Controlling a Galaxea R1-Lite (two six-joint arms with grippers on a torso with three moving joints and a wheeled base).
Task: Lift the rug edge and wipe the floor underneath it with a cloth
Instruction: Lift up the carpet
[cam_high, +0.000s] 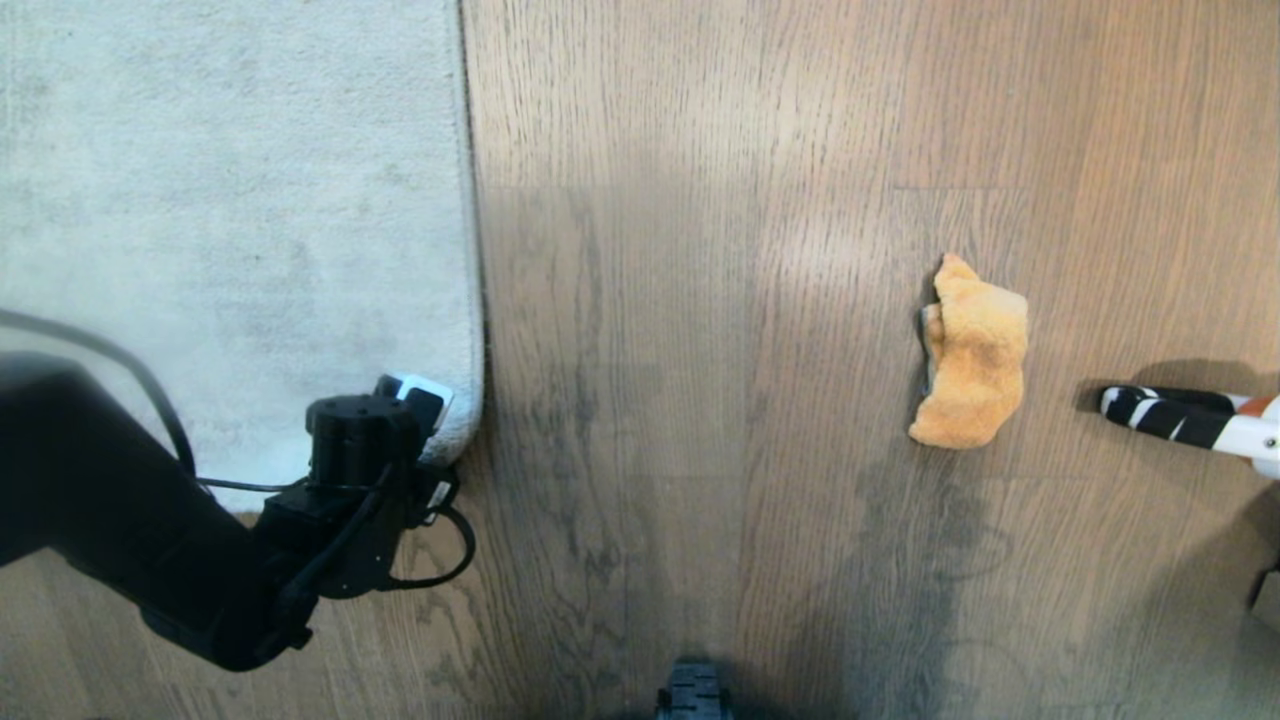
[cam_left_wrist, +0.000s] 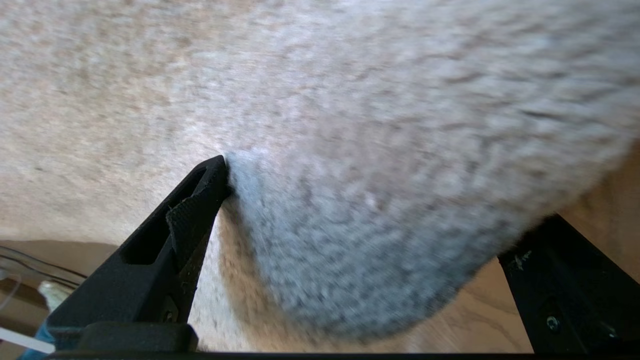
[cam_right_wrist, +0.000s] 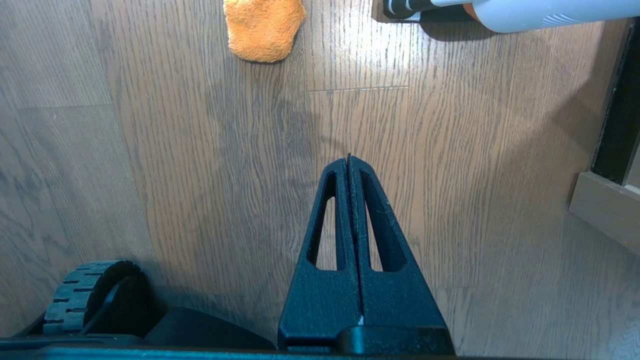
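Floor (cam_high: 700, 350) fills most of what I see from my head camera: brown wood-grain planks with darker grey streaks running toward my base. Next in size, the rug (cam_high: 230, 200) covers the left part of that view, pale grey-beige, its long edge running straight up the planks and its rounded corner curving in near my left arm. My left gripper (cam_left_wrist: 380, 235) sits at that corner with its jaws spread wide; one fingertip (cam_left_wrist: 215, 175) presses into the pile on top, the other finger (cam_left_wrist: 565, 280) lies over the bare planks on the far side of the corner, so the corner bulges between them, not yet pinched. My right gripper (cam_right_wrist: 349, 165) hangs over bare planks near my wheel (cam_right_wrist: 85, 295), jaws pressed flat together, holding nothing. The cloth (cam_high: 972, 355), orange and crumpled, lies on the planks well apart from the rug, to the right. Just beyond it rests a black-and-white striped tool (cam_high: 1190, 420).
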